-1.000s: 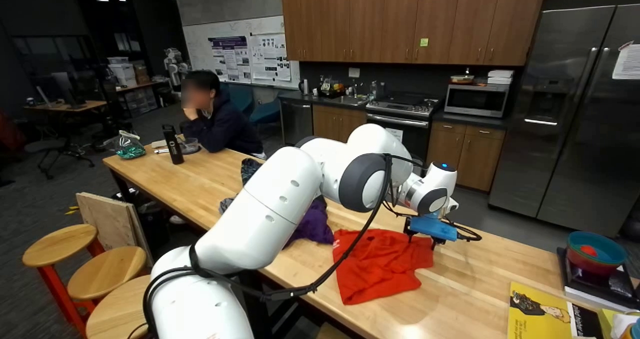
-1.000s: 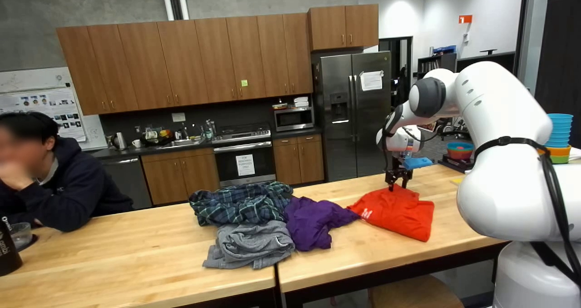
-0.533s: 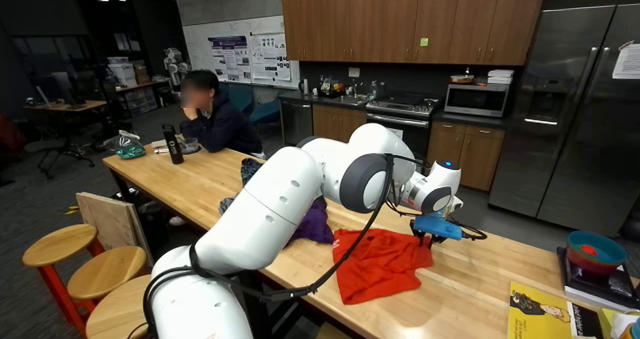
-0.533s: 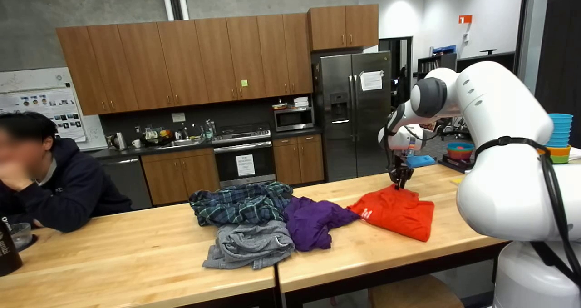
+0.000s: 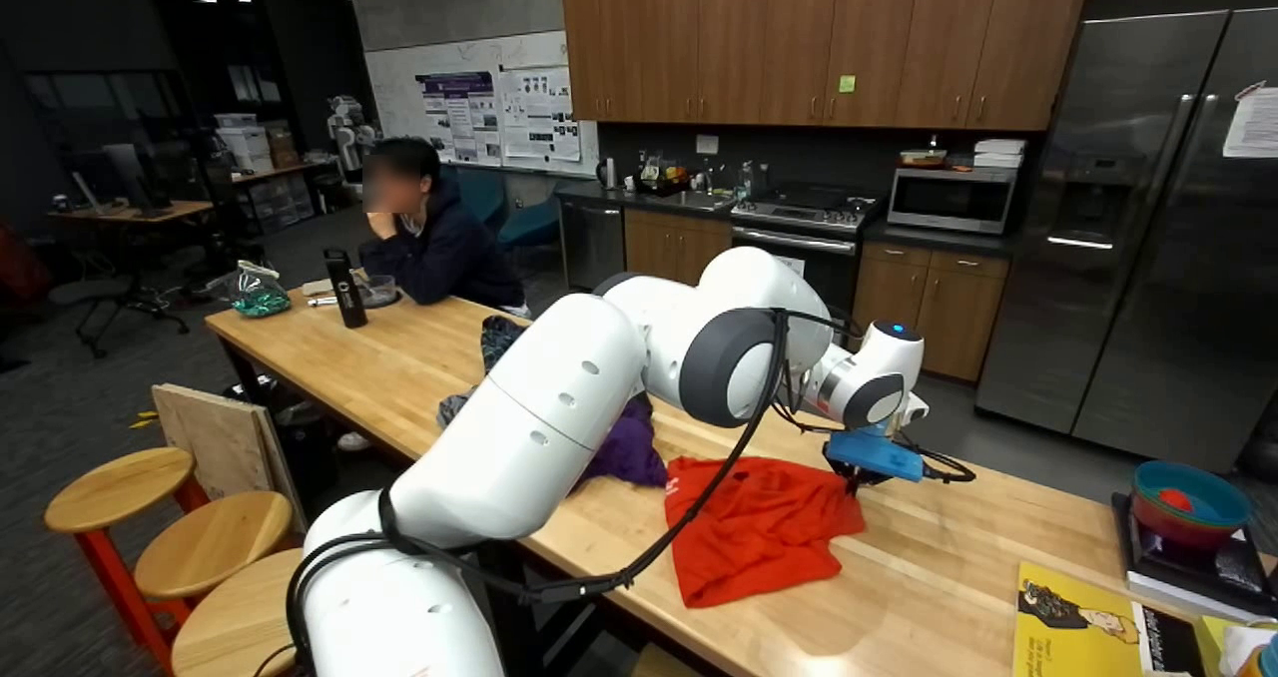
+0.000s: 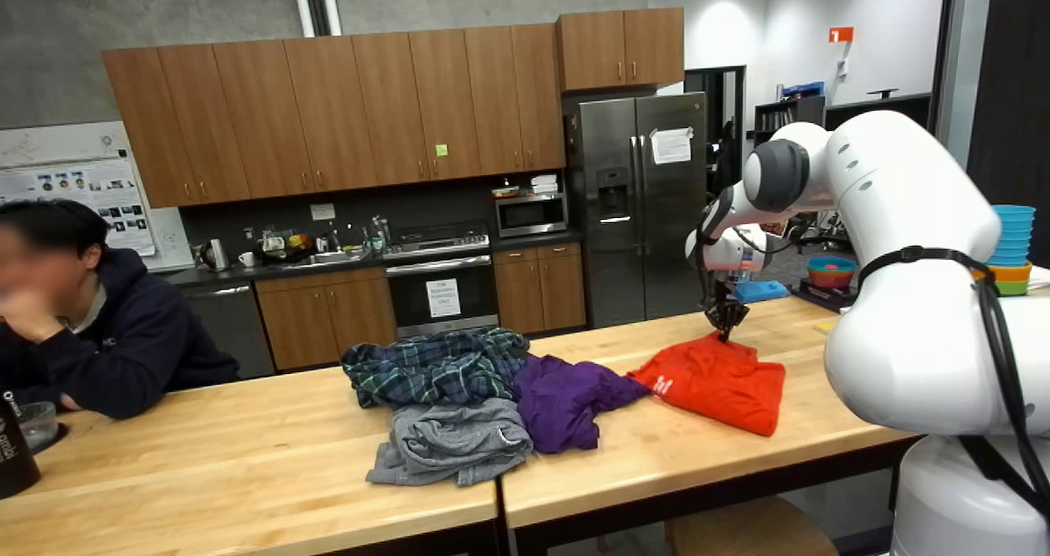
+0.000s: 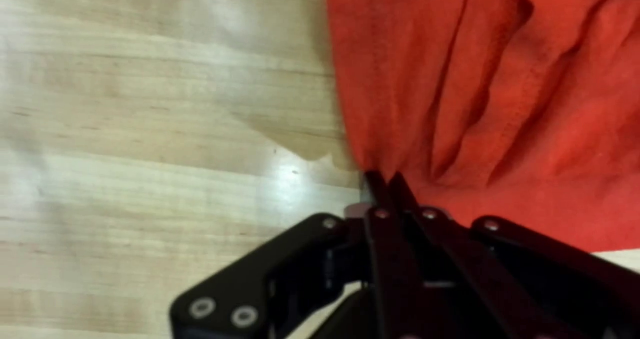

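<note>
A red garment point(image 7: 505, 94) lies spread and wrinkled on the wooden table, seen in both exterior views. White print shows on its far left side in an exterior view point(image 6: 663, 385). My gripper point(image 7: 384, 176) points down at one corner of the garment, its fingertips close together with fabric pinched between them. Folds run from the pinch out into the cloth in the wrist view. Seen from outside, the black gripper point(image 6: 723, 334) meets the edge of the garment nearest the kitchen. The pinched bit itself is mostly hidden by the fingers.
Purple cloth point(image 6: 566, 400), a plaid shirt point(image 6: 443, 367) and a grey garment point(image 6: 459, 441) lie bunched beside the red one. A yellow book point(image 5: 1073, 617) and stacked bowls point(image 5: 1188, 502) stand at the table's other end. A person point(image 5: 439, 228) sits at the table near a black bottle point(image 5: 344, 288).
The gripper's fingers have come together from wide apart, gathering the garment's corner between them. The gripper has also shifted slightly toward the bowls' end; the rest of the garment lies as before.
</note>
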You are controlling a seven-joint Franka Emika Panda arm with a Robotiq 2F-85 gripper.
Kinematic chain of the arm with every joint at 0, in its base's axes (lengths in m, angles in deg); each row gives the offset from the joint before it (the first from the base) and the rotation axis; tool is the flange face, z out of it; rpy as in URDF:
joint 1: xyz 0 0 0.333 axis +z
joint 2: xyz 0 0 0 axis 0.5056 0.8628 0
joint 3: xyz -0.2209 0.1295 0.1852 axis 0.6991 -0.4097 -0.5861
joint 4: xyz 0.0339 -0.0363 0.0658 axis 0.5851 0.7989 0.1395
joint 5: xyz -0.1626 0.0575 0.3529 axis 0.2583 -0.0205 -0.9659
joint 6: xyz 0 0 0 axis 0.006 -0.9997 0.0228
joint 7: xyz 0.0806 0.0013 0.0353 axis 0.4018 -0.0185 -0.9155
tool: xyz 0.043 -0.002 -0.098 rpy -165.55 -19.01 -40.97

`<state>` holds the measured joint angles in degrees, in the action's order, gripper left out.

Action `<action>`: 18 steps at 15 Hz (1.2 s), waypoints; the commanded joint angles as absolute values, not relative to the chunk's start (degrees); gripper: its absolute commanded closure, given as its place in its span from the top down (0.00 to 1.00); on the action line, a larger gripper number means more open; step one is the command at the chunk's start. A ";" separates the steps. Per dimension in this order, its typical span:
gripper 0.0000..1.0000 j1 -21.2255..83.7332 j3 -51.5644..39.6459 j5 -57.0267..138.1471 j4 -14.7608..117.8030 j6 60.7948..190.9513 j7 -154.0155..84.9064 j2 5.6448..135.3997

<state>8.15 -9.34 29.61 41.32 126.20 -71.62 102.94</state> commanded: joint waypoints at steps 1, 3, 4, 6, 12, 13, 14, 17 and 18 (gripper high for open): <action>0.01 9.13 -8.93 30.43 45.78 128.47 -66.77 100.54; 0.01 9.56 -9.10 30.29 49.39 129.33 -64.85 98.10; 0.01 9.62 -9.36 30.16 51.35 129.84 -64.67 96.81; 0.01 10.31 -9.69 30.26 57.44 132.79 -64.52 93.00; 0.01 12.61 -9.54 31.07 74.58 144.56 -64.18 82.01; 0.01 12.74 -9.55 31.00 76.62 145.92 -64.01 80.37; 0.01 12.87 -9.51 30.92 78.64 147.10 -63.76 78.59; 0.01 13.07 -9.33 30.54 83.47 148.86 -62.83 73.20; 0.01 13.52 -9.00 30.84 84.66 149.37 -62.27 71.86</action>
<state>12.76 -9.65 29.64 78.10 147.55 -64.39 78.74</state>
